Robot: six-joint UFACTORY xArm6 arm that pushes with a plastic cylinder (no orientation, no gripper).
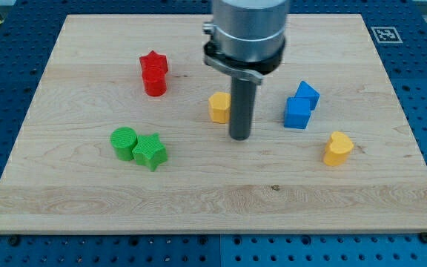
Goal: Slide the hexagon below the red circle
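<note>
Your tip point(239, 137) has no jaws; it sits just right of the hexagon point(219, 107), which lies well right of the red circle point(154, 84). An off-centre shove could spin the hexagon away or bump the red star point(154, 63)

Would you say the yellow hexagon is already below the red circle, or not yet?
Not yet. The yellow hexagon sits right of the red circle, beside my tip.

Yellow hexagon point(219, 107) mid-board, right of and below red circle point(154, 84).
</note>
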